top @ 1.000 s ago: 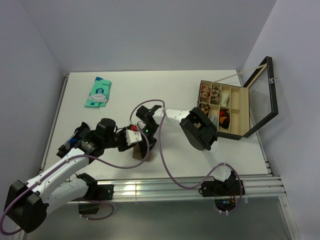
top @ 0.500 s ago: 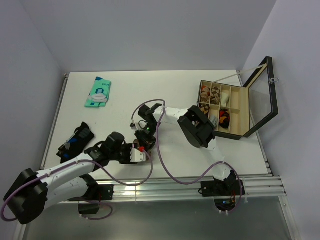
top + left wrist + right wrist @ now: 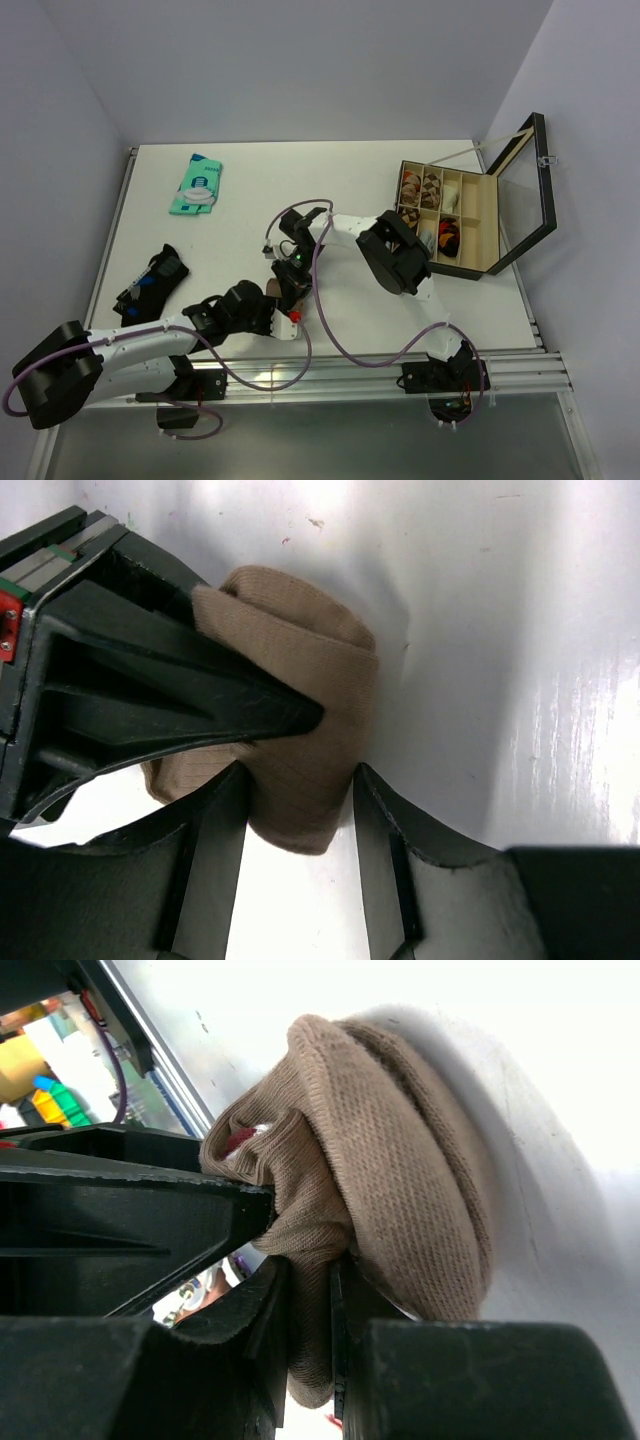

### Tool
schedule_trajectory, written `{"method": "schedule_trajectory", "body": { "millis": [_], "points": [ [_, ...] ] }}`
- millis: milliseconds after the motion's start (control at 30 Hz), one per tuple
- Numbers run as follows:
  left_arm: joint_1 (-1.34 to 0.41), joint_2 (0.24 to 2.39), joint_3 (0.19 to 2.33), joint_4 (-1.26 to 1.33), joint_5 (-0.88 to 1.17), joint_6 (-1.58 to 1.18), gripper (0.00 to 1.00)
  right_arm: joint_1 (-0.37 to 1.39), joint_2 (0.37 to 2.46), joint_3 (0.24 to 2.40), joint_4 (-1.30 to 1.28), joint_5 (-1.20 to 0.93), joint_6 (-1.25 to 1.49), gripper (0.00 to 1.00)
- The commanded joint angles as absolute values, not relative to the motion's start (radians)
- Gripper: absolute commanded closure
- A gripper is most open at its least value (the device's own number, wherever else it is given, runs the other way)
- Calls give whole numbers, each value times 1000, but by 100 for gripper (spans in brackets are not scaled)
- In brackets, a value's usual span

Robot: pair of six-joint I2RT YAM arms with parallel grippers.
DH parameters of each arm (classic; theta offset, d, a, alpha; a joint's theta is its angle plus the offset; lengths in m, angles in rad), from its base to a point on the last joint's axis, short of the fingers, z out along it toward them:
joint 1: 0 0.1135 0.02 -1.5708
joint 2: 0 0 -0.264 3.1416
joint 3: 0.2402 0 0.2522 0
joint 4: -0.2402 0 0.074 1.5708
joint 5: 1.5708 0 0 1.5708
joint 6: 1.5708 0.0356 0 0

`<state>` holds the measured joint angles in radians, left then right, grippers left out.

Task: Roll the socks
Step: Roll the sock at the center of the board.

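The tan sock (image 3: 310, 660) lies bunched in a loose, folded roll on the white tabletop (image 3: 350, 180), near the front edge and roughly midway between the two arms. The right fingers (image 3: 260, 1340) are nearly closed and pinch a fold of the sock's fabric between them. The left fingers (image 3: 215, 830) stand about half open around the sock's other end, and are still closing, not yet squeezing the fabric there. The two pairs of fingers meet at the sock from different sides, close together. The black sock (image 3: 150, 282) lies flat, well apart to the left. A teal packet (image 3: 197, 184) sits at the far left, and an open box (image 3: 492, 222) with compartments stands at the right.
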<state>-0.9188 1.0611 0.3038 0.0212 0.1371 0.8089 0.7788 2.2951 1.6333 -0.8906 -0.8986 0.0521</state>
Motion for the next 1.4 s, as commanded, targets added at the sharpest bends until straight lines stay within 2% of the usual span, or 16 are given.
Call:
{"method": "schedule_trajectory", "body": {
  "millis": [0, 133, 200, 233, 333, 433, 467, 533, 567, 700, 833, 1067, 1233, 1367],
  "points": [
    [-974, 1081, 267, 90, 106, 808, 51, 759, 2315, 1608, -782, -824, 26, 82],
    [-1022, 1112, 274, 91, 72, 796, 58, 756, 2293, 1589, -753, -833, 46, 80],
    [-1029, 1126, 287, 74, 74, 793, 72, 756, 2281, 1574, -733, -830, 60, 78],
    [-1029, 1138, 297, 69, 78, 792, 83, 753, 2269, 1554, -712, -830, 73, 78],
    [-1029, 1158, 319, 37, 115, 781, 99, 752, 2223, 1505, -639, -792, 122, 74],
    [-1029, 1163, 342, 3, 166, 766, 100, 742, 2137, 1425, -544, -741, 164, 69],
    [-1029, 1160, 347, -24, 176, 764, 100, 729, 2103, 1399, -513, -730, 178, 63],
    [-1029, 1155, 359, -53, 212, 758, 100, 713, 2041, 1313, -418, -689, 224, 59],
    [-1025, 1157, 368, -73, 227, 755, 100, 704, 1961, 1283, -387, -671, 239, 53],
    [-991, 1183, 431, -153, 331, 739, 100, 638, 1758, 1088, -230, -562, 333, 45],
    [-907, 1216, 502, -213, 457, 742, 100, 562, 1582, 930, -91, -458, 440, 43],
    [-761, 1399, 669, -379, 642, 778, 100, 548, 1275, 761, -48, -186, 494, 43],
    [-664, 1563, 836, -578, 758, 851, 100, 552, 989, 612, 27, -109, 523, 42],
    [-614, 1718, 989, -785, 834, 931, 100, 587, 835, 525, 63, -57, 494, 41]
  ]
}}
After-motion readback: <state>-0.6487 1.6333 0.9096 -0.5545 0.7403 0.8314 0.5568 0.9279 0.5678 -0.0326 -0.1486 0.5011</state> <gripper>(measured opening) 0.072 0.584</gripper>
